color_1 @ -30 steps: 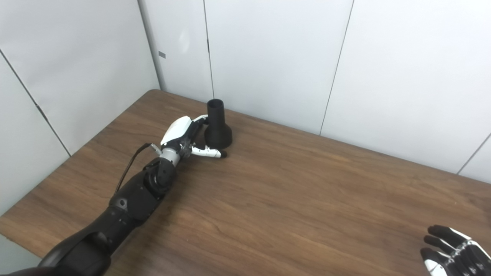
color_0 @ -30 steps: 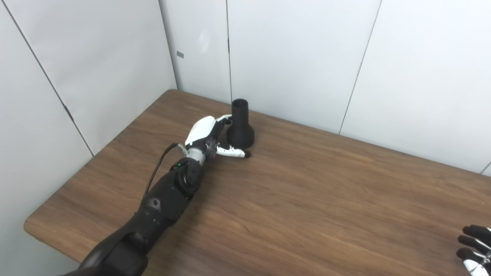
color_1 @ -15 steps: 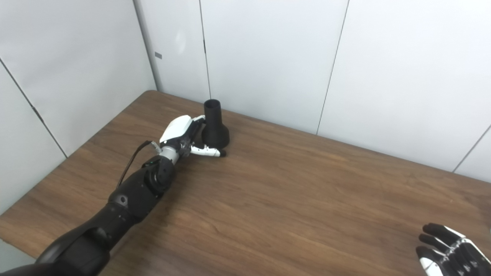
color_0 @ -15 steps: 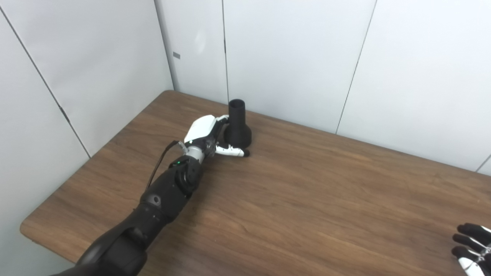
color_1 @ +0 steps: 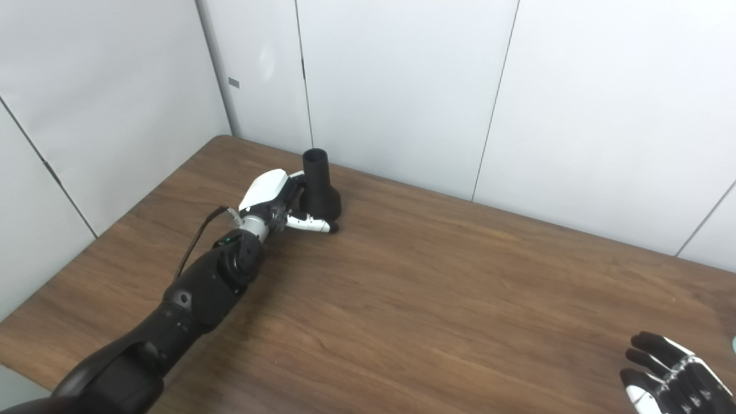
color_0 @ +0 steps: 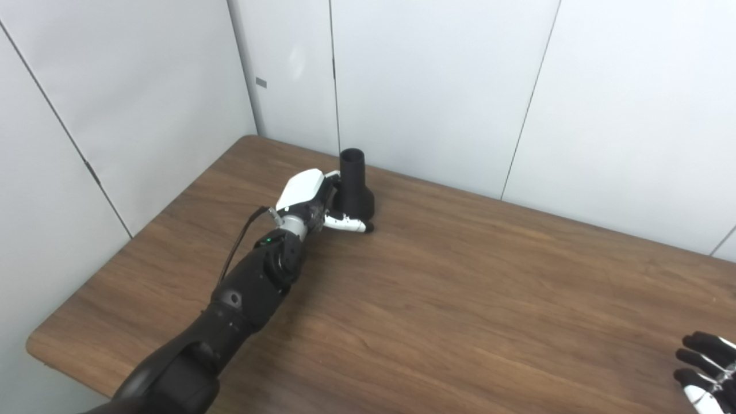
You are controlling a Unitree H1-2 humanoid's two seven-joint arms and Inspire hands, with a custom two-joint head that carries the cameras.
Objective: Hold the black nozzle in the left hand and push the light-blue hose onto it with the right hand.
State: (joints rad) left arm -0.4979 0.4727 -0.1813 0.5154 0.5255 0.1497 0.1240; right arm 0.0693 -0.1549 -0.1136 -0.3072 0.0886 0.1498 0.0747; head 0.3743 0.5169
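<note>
Two hands visible. Left hand (color_0: 307, 198) cupped around flared base of upright black plastic funnel-shaped nozzle (color_0: 352, 184) on brown wooden table (color_0: 460, 287); thumb in front, fingers behind, closure uncertain. Advice: wrap low, squeeze evenly, avoid tipping. Right hand (color_1: 667, 382) splayed, empty. Hose unseen.

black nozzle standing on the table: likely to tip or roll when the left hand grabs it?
The black nozzle stands upright on its flared base, so it probably resists tipping. On its side it would likely roll in an arc. It looks rigid. The left hand wraps it low.
</note>
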